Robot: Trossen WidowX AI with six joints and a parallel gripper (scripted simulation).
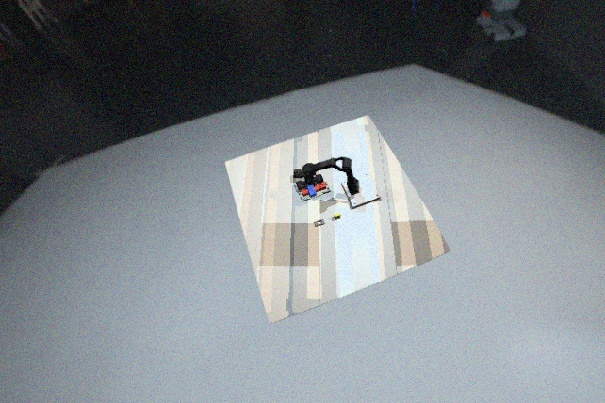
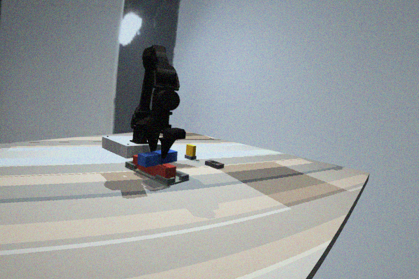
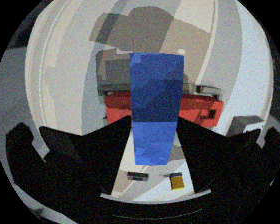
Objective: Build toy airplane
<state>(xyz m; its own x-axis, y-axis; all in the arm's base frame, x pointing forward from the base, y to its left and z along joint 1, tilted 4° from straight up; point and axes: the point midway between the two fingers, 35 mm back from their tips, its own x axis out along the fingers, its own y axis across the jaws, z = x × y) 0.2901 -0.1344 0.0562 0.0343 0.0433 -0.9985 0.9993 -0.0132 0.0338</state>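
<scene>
The blue wing (image 2: 156, 157) seems set across the red fuselage (image 2: 157, 169). The pincer (image 2: 160, 151) is just being spread apart; it should be lifted straight up.

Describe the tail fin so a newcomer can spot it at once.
Start at the arm on its grey base. Just past the jig holding the red fuselage and blue wing, the tail fin stands alone. It is the only yellow block, upright beside a flat dark piece.
</scene>
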